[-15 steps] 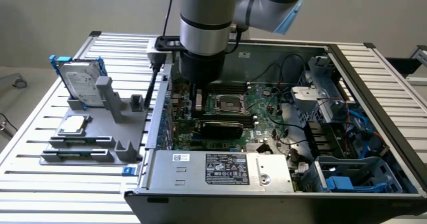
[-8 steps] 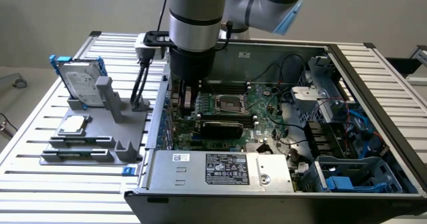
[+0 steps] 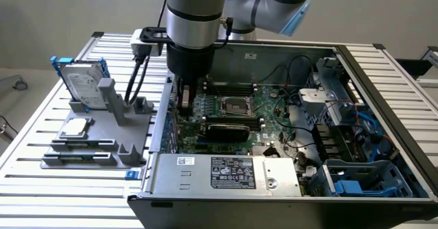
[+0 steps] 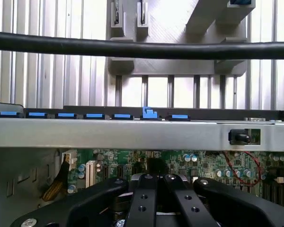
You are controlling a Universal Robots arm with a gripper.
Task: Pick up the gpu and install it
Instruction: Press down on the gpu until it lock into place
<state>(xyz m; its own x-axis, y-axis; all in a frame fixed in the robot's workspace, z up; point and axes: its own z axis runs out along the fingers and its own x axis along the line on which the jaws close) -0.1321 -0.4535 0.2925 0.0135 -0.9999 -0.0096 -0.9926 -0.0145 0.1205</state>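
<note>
Gripper (image 4: 156, 182): fingers closed together, low over the green motherboard (image 4: 208, 163) in the wrist view.
Gpu (image 3: 183, 97): exterior view shows it on the motherboard, clear of the arm, inside the open computer case (image 3: 383, 75).
Beyond: grey parts holder (image 3: 96, 137), hard drive (image 3: 81, 88).

The gpu (image 3: 183, 97) stands on edge, near the centre of the exterior view, a black block in plain sight, low inside the open case away from its wall.
</note>
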